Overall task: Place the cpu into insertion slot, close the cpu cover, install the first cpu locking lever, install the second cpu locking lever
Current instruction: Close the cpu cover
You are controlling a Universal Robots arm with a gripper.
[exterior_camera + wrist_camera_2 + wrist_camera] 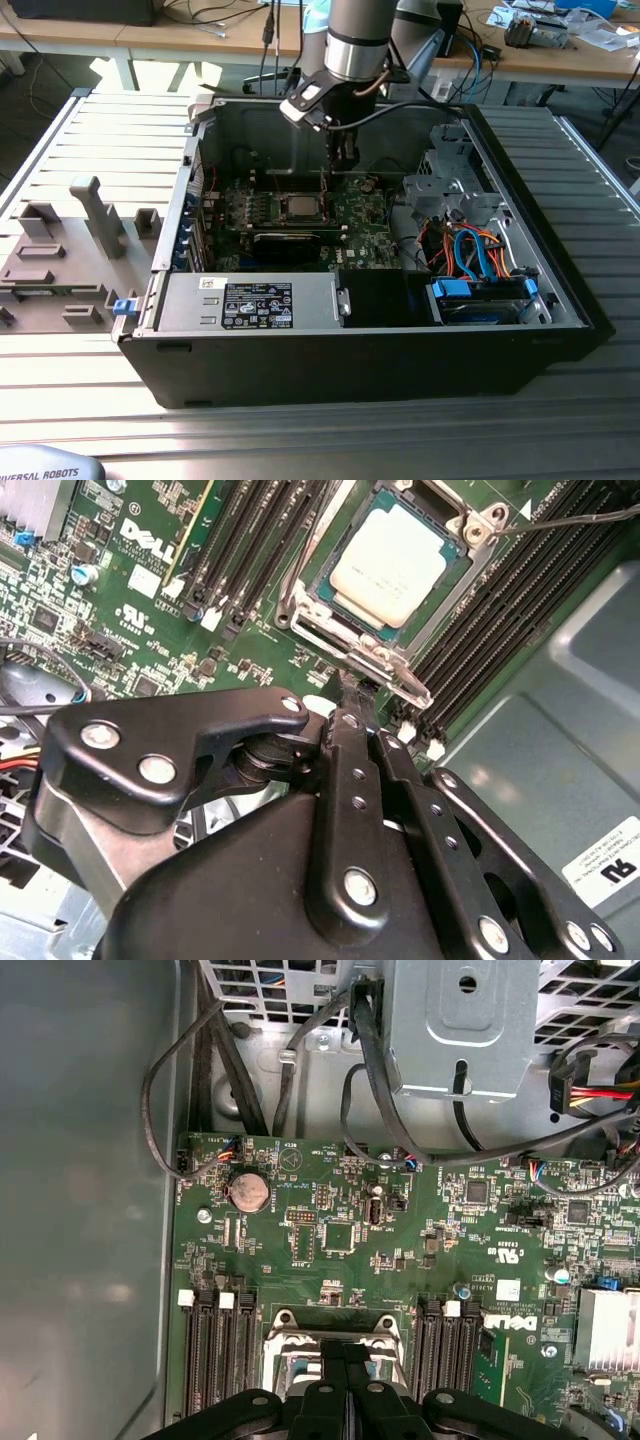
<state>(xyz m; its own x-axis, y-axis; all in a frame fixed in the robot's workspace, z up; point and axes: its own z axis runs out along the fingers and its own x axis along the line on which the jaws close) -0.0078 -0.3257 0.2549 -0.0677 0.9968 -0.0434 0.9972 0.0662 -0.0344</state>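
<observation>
Centre of exterior view, cpu (300, 207): flat, face up
tool (351, 686): clenched, at cpu cover (390, 665) edge
desk (100, 130): ribbed metal

The cpu (388, 565), a small square chip with a pale silver-grey top, sits flat in the insertion slot (322, 598), a dark square socket bordered by green circuit board (150, 630). The cpu cover (478, 532), a thin silvery metal frame, seems to stand open beside the chip, whose top lies uncovered.
</observation>
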